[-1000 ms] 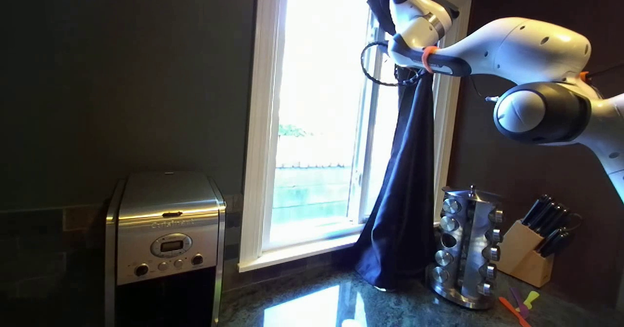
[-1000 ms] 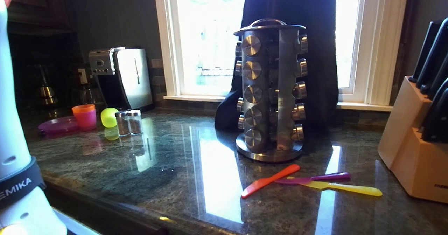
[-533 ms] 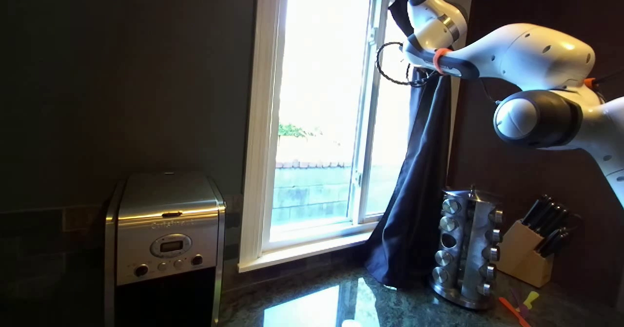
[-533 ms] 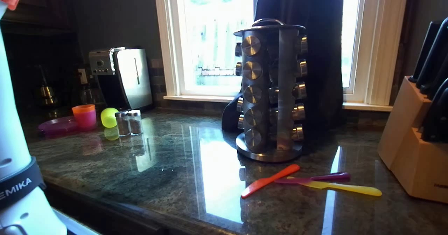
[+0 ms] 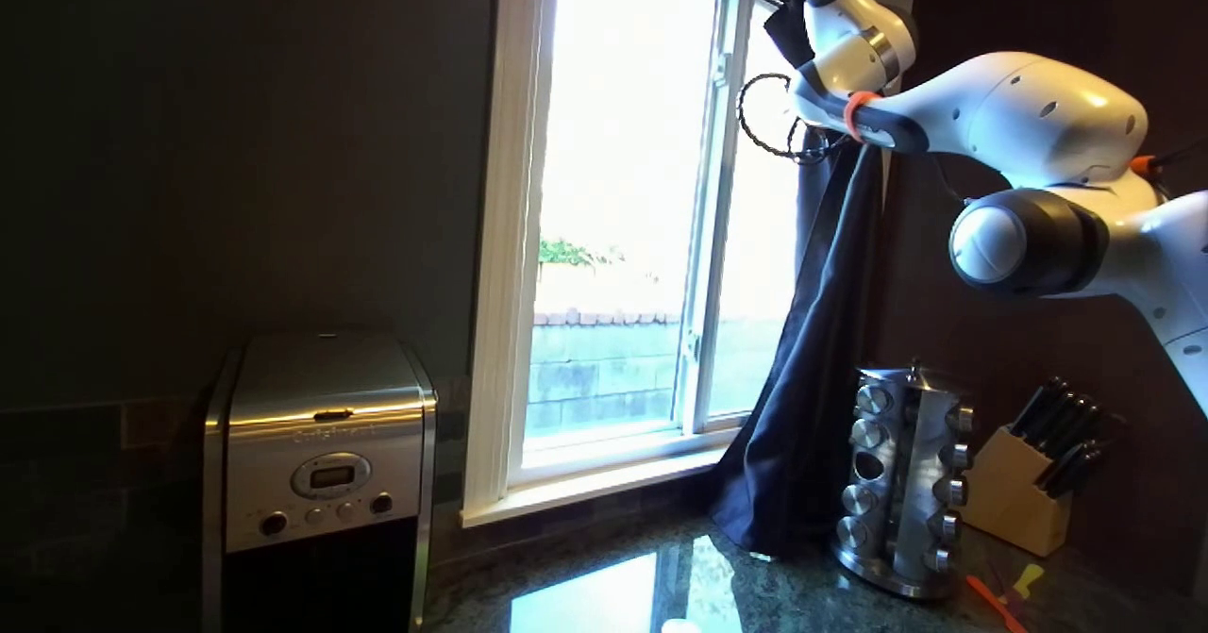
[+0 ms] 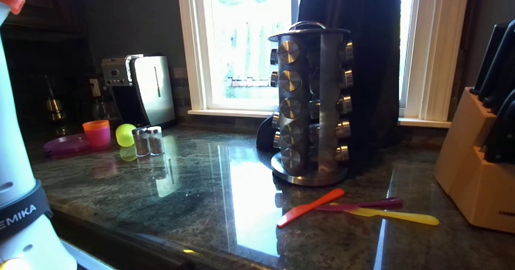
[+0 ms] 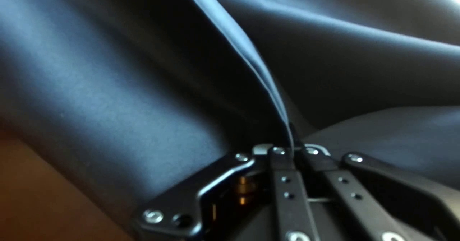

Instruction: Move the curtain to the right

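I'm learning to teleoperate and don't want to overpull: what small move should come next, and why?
I'd probably ease the hand slightly to the right, grip shut. In the wrist view it pinches a fold of the curtain, and in an exterior view the curtain covers part of the window, with bright glass between it and the right frame, so there seems room.

Long dark navy curtain (image 5: 816,397), soft folds, flared hem, over the right side of the window (image 5: 613,237).
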Available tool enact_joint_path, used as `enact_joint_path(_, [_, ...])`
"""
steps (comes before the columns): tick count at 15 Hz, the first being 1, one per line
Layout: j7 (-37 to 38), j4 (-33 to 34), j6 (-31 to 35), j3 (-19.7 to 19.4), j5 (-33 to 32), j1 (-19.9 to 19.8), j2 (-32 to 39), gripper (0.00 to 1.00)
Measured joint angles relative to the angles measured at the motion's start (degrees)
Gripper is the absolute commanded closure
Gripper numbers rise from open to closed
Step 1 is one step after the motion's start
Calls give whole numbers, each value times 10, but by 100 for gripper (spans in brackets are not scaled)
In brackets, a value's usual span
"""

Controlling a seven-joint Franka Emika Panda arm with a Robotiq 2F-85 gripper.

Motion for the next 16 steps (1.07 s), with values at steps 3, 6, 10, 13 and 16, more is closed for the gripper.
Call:
enact_joint_path(3, [5,0,-1,-1,2,2,0,98])
enact_joint_path(6, [5,0,-1,-2,3,2,0,99])
enact_joint_path(10, [33,-1,2,-50,0,25,9,99])
enact_joint_path(13, [78,0,2,-88,-6,40,27,99])
enact_joint_path(16, [107,5,4,-112,-13,40,43,99])
